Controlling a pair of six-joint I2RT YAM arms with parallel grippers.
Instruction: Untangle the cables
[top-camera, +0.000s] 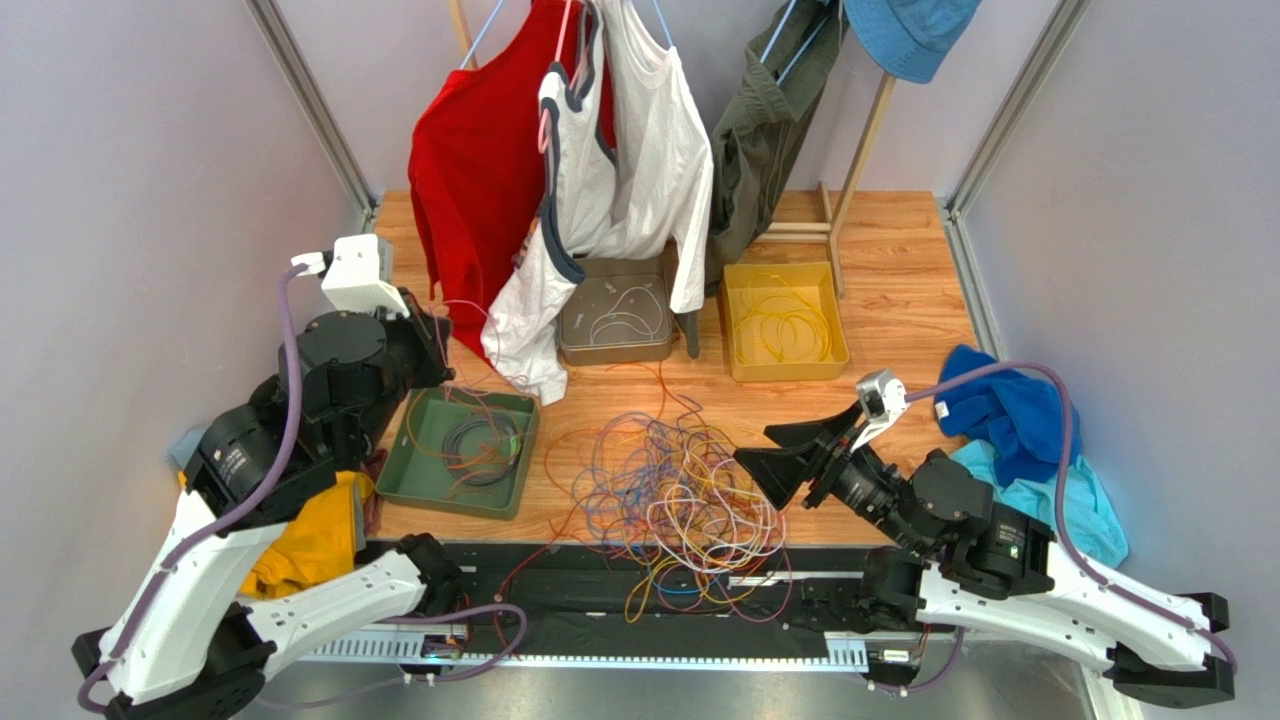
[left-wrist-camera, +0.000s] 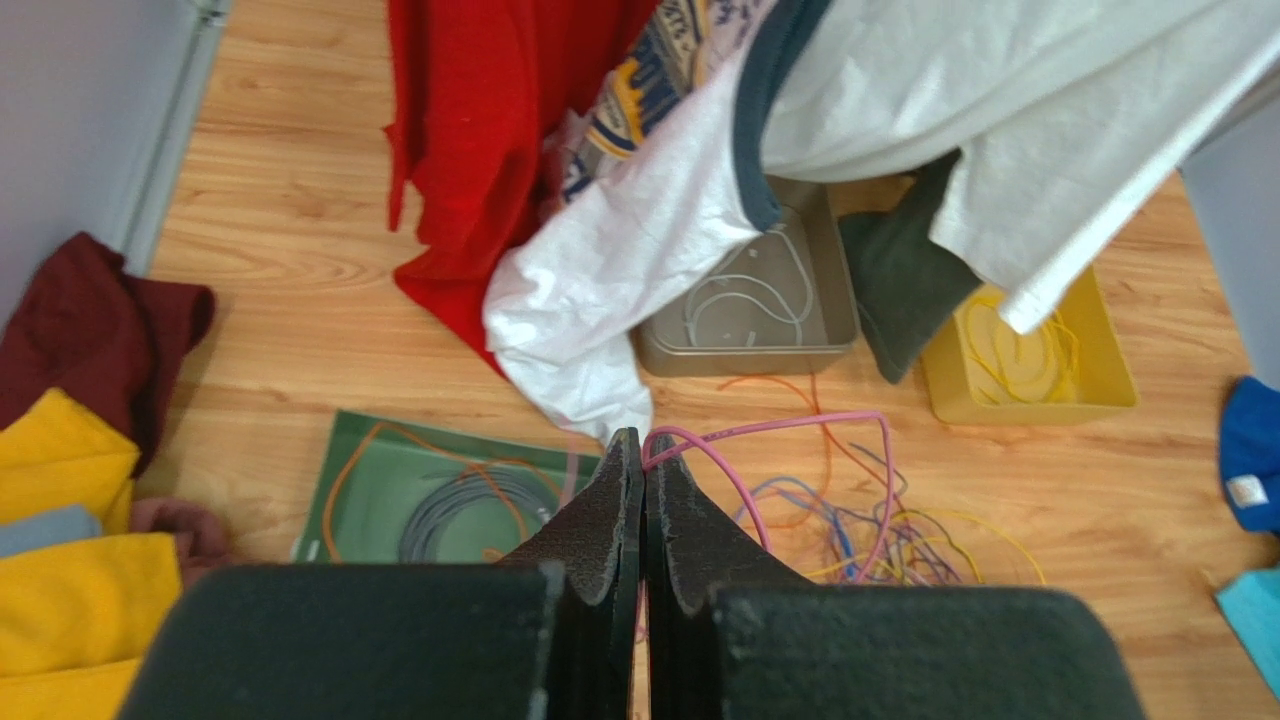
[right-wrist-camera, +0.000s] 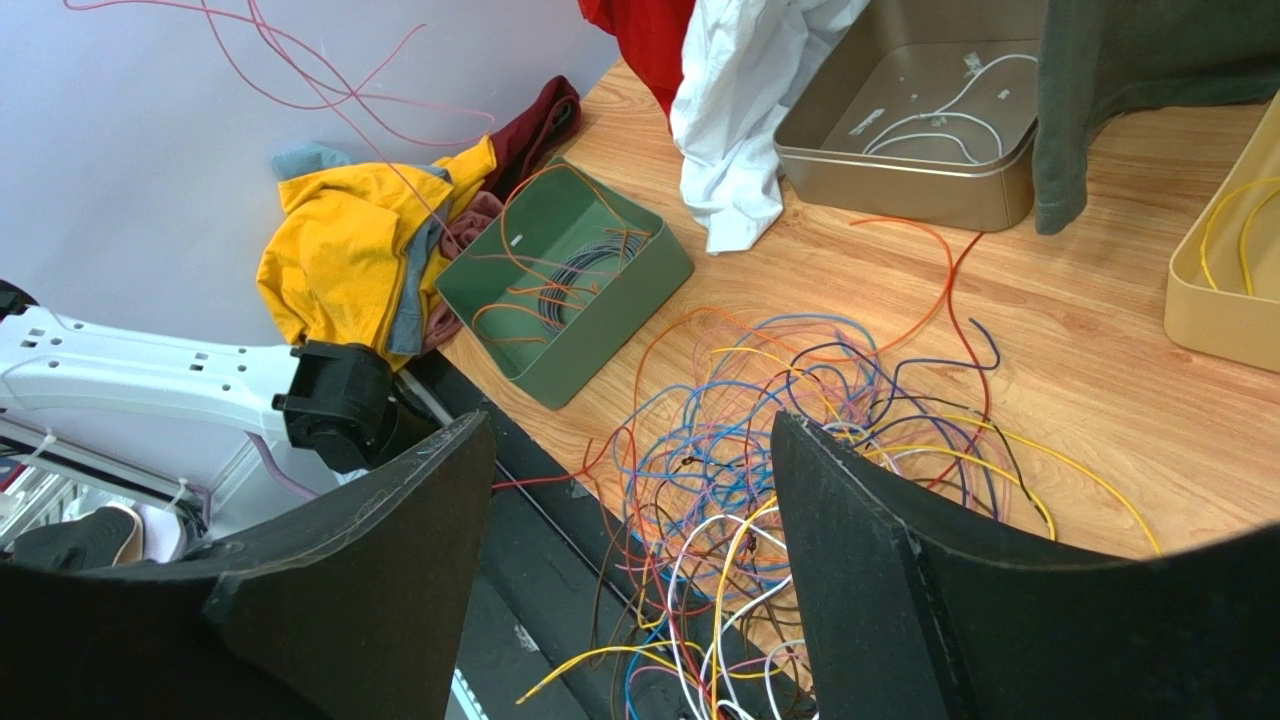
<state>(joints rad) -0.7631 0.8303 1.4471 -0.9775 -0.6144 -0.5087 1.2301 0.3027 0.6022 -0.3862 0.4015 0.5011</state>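
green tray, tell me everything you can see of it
The green tray is a shallow rectangular bin with an open top, dull green, looking like metal or plastic. It sits flat on the wooden table, near its front left edge, beside a yellow garment. Inside lie a grey coil and loose orange wires.

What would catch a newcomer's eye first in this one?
The snarl of multicoloured cables sprawled at the near middle of the table, with the open right tool aimed at it. At the back, a red shirt and white shirt hang low, while the left tool pinches one pink cable.
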